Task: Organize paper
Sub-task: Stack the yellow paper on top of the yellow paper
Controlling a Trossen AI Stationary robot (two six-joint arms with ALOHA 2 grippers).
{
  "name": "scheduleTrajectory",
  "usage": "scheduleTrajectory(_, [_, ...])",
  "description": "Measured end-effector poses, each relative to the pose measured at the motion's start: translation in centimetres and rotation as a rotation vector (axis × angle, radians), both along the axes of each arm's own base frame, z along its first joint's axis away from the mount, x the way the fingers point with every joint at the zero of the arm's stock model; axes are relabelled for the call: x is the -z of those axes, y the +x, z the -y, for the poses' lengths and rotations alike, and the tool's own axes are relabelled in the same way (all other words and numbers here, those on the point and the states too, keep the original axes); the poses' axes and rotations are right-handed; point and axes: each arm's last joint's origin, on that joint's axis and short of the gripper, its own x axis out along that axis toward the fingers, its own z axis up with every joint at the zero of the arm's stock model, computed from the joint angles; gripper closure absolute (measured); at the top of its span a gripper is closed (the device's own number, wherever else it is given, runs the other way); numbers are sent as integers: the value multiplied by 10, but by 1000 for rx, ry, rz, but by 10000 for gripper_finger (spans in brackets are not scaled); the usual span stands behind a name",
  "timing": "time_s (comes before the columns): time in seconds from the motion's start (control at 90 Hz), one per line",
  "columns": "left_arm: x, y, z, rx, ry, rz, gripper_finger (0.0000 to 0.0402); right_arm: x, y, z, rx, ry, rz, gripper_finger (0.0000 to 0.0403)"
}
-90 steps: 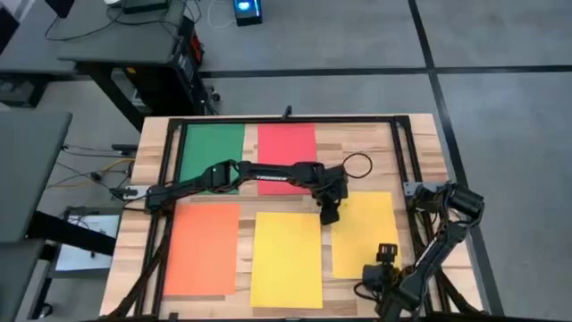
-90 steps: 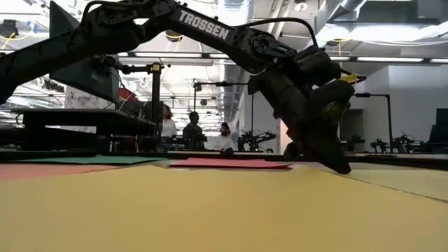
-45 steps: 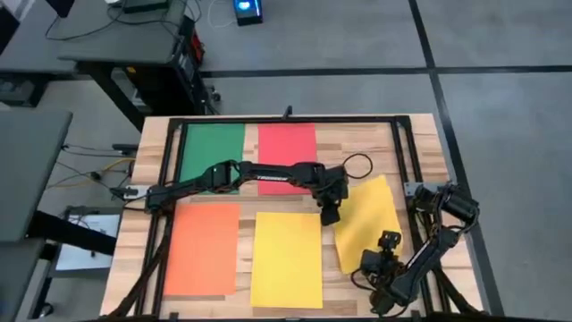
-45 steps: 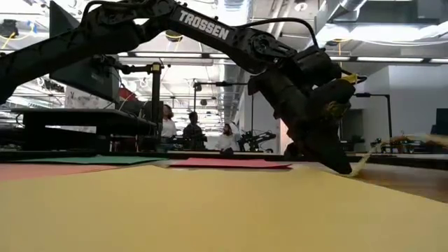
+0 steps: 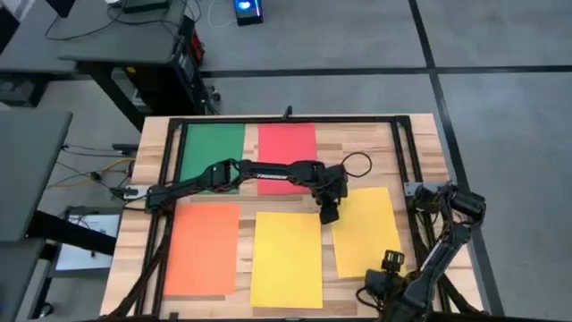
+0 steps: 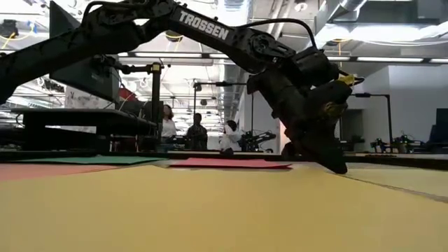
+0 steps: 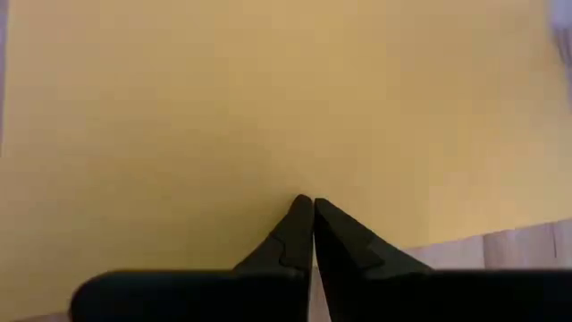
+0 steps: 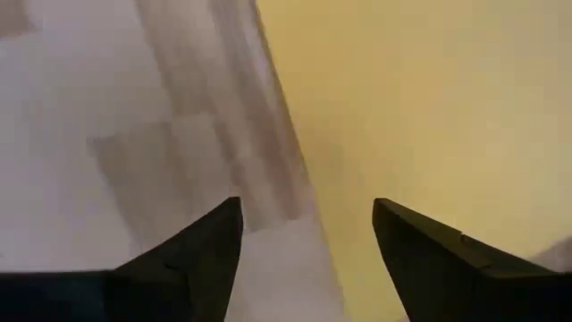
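From overhead my table [image 5: 420,143] sits in even, flat light — hardly a shadow. At table height the near yellow sheet [image 6: 210,210] is a soft blur, ceiling lamps glaring behind. My right wrist's picture is smeared — tabletop streaked.

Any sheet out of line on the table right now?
Yes, the right yellow sheet is a little askew. All five sheets lie flat and the other four are roughly square to the table; the right yellow sheet sits slightly farther back than its neighbour. The left tool, shut, presses its corner; the right tool is open nearby.
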Motion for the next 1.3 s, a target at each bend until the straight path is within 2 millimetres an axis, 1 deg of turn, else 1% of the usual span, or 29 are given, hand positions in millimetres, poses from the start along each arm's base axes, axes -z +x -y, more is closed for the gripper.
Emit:
scheduleTrajectory(0.078, [0, 0, 0, 0, 0, 0, 401, -2, -5, -3, 31, -6, 39, 168])
scheduleTrajectory(0.167, [0, 0, 0, -2, 3, -1, 401, 2, -8, -5, 44, -16, 104, 169])
scheduleTrajectory(0.3, [0, 0, 0, -2, 3, -1, 401, 10, -7, -1, 19, -53, 185, 168])
scheduleTrajectory(0.444, [0, 0, 0, -3, 2, -1, 401, 21, 0, 5, -45, -104, 159, 168])
scheduleTrajectory(0.589, [0, 0, 1, -5, 1, -2, 401, 36, 4, 0, -172, -134, 130, 168])
scheduleTrajectory(0.678, [0, 0, 2, -5, 2, -3, 401, 41, 3, -1, -192, -158, 115, 168])
scheduleTrajectory(0.978, [0, 0, 3, -17, -6, -9, 401, 40, -1, 0, -245, -212, 62, 168])
scheduleTrajectory(1.144, [0, 0, 3, -23, -10, -12, 401, 37, -4, 7, -253, -290, -3, 172])
scheduleTrajectory(1.3, [0, 0, 3, -25, -15, -13, 401, 36, -6, 9, -240, -310, -28, 177])
